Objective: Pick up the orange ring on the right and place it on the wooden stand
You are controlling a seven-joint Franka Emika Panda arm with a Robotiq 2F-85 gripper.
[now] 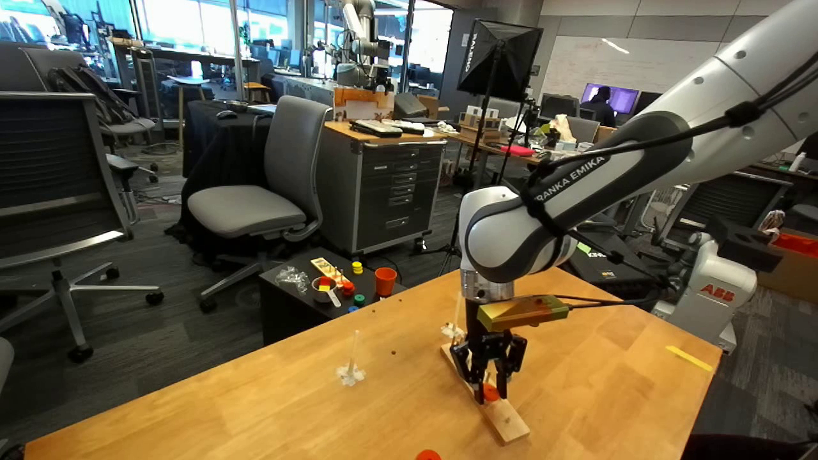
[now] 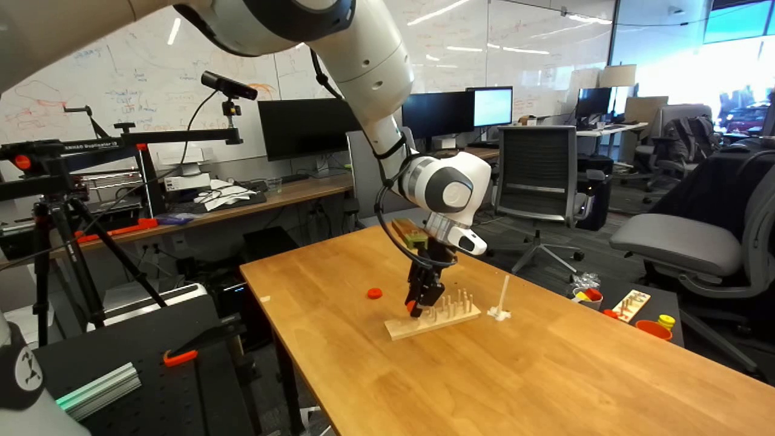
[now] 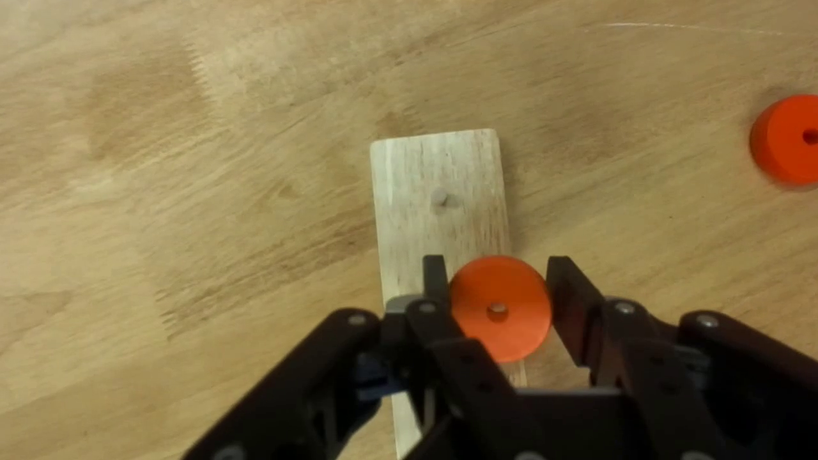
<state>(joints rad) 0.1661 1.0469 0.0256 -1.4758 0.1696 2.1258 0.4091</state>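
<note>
Hand [image 1: 491,393] gripping the orange ring [image 3: 501,287] over the wooden stand [image 3: 473,166], I'd fear the ring tipping loose on release should its hole [image 3: 498,312] sit off one of the pegs [image 2: 460,301], and while the wrist view bares that hole, it misses most of those pegs, which stand plain in an exterior view.

2 exterior views: set back, angled down, sharing table [image 2: 545,363], wooden stand [image 2: 433,323]; wrist view: close, facing down.

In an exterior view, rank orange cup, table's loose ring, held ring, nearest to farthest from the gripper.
1. Held ring: in the gripper.
2. Loose ring: left of it, on the wooden table.
3. Orange cup: far right, beyond that table.
</note>
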